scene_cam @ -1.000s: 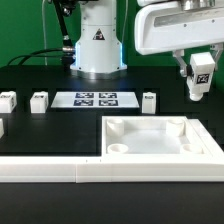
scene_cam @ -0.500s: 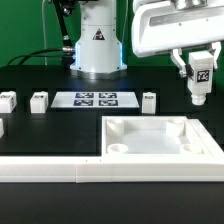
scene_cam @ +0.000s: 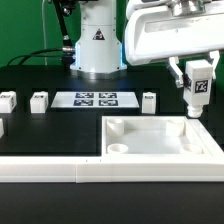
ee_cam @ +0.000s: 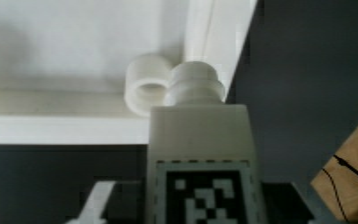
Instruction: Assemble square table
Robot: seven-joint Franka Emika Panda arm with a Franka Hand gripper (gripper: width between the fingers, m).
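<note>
The white square table top [scene_cam: 160, 140] lies upside down at the front right, with a raised rim and round corner sockets. My gripper [scene_cam: 196, 100] is shut on a white tagged table leg [scene_cam: 197, 92] and holds it upright just above the top's far right corner. In the wrist view the leg [ee_cam: 197, 150] points down at a corner socket [ee_cam: 147, 85] of the top [ee_cam: 60, 90]. Three more legs stand on the black table: two at the exterior view's left [scene_cam: 8, 100] [scene_cam: 39, 100] and one [scene_cam: 149, 100] near the middle. Another leg [scene_cam: 2, 128] shows at the left edge.
The marker board [scene_cam: 95, 99] lies flat in front of the robot base [scene_cam: 97, 45]. A long white border rail [scene_cam: 60, 168] runs along the table's front edge.
My gripper has moved with the leg toward the exterior view's left and slightly down, closer to the top's far right corner.
</note>
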